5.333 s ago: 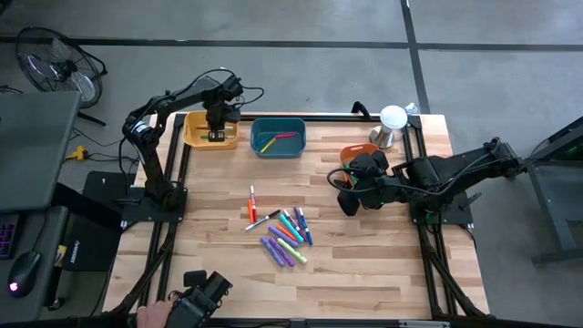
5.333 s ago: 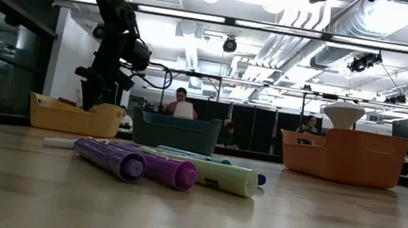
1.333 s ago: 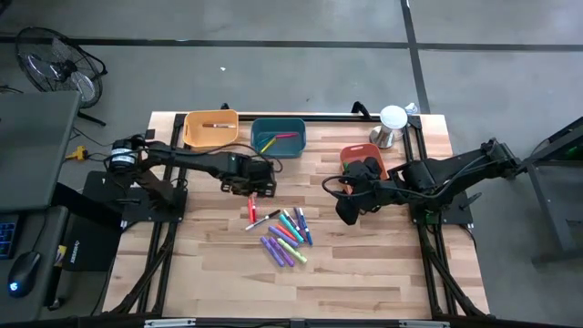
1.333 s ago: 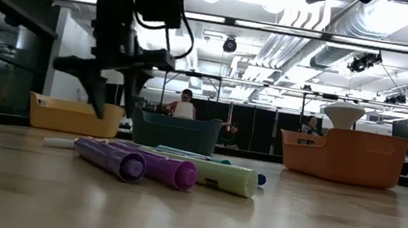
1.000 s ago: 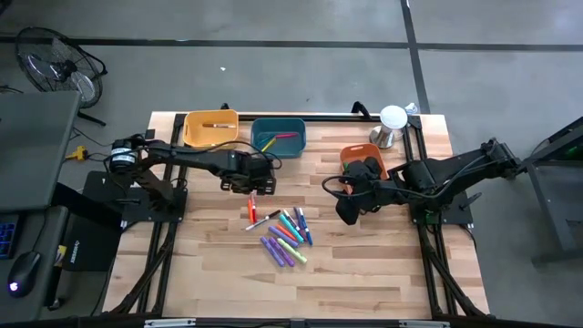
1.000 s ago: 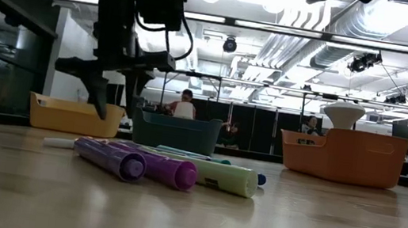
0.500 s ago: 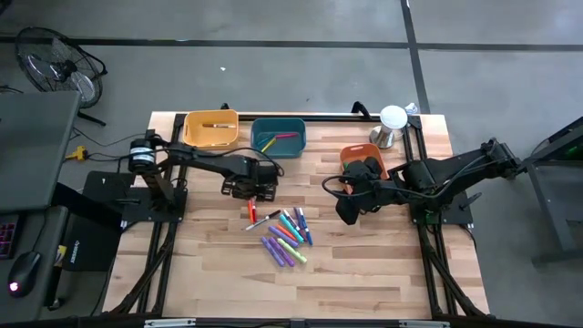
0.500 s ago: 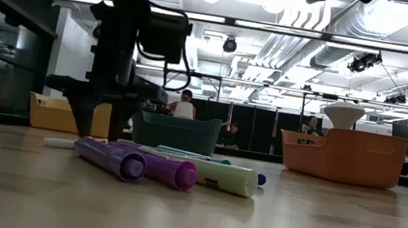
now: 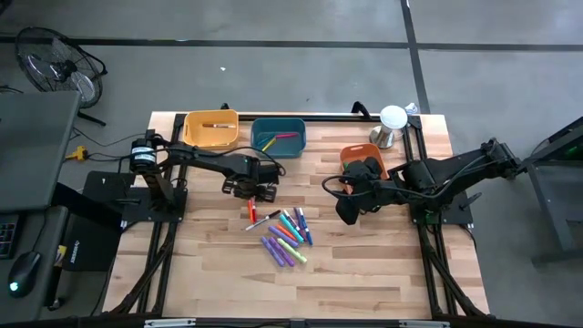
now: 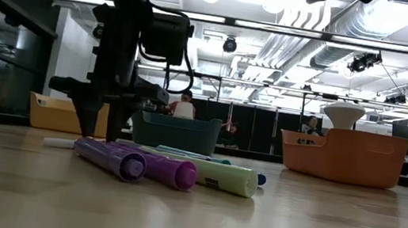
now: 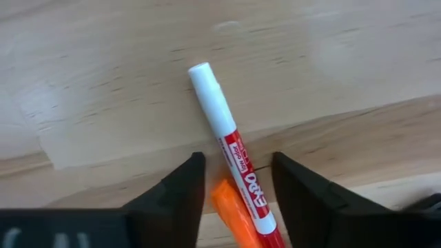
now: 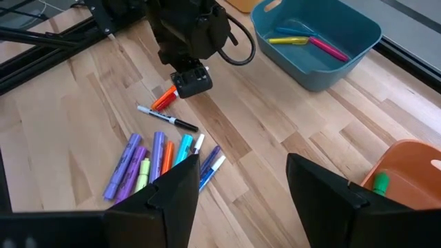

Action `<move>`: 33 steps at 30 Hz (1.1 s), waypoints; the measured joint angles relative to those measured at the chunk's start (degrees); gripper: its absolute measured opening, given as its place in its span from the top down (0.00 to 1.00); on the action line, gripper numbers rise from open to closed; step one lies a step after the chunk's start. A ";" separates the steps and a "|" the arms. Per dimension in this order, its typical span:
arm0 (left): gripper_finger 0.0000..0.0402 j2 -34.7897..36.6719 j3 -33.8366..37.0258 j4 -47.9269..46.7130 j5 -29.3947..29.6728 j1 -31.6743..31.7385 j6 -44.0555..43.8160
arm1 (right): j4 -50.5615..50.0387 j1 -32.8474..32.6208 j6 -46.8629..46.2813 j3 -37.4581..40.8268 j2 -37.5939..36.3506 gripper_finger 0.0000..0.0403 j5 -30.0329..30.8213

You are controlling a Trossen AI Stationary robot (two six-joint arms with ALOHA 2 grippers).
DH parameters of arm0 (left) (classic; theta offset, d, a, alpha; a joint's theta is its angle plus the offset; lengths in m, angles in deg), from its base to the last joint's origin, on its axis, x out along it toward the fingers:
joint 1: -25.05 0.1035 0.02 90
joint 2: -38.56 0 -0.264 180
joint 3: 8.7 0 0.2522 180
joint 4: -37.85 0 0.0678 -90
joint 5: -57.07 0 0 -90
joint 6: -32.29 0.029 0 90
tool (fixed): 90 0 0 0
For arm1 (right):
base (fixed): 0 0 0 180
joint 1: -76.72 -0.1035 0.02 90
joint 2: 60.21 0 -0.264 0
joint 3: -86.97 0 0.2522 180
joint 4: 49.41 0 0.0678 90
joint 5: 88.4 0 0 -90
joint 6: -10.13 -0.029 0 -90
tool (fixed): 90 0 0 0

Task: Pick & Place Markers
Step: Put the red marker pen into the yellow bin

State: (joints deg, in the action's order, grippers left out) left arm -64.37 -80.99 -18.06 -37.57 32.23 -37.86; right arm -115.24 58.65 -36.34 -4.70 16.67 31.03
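Yellow bin (image 9: pixel 211 129), teal bin (image 9: pixel 278 137) along table (image 9: pixel 383 264) far edge. Left hand (image 11: pixel 234 184) part-open, straddling red marker (image 11: pixel 238 179) beside orange marker (image 11: pixel 231 213). Remaining markers (image 9: pixel 286 235) clustered mid-table. Right hand (image 12: pixel 241 182) wide, empty, near orange bin (image 9: pixel 350 155).

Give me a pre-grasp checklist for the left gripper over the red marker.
1. Left gripper straddles red marker: ok, a finger on each side.
2. Fingers clear of the marker: ok, gaps show on both sides.
3. Only one marker between the fingers: not ok, orange marker lies against it.
4. Fingertips down at table: cannot tell.
5. Right gripper clear of the grasp: ok, open and apart from the pile.
6. Yellow bin has room: ok, one marker inside.
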 joint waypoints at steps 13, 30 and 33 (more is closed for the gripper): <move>0.94 -0.10 0.04 0.65 -0.25 -0.02 4.49 | 0.00 0.01 -1.01 0.00 0.00 0.49 -0.02; 0.95 -0.46 -3.96 -3.21 0.65 -0.10 13.59 | 0.00 0.00 -1.72 0.00 0.00 0.49 -0.16; 0.95 -0.81 -6.49 -3.93 1.11 -0.13 16.37 | 0.00 0.00 -2.16 0.00 0.00 0.49 -0.11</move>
State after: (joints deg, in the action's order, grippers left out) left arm -65.18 -87.47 -21.99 -36.46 32.11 -21.49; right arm -115.24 58.65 -38.49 -4.70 16.67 30.92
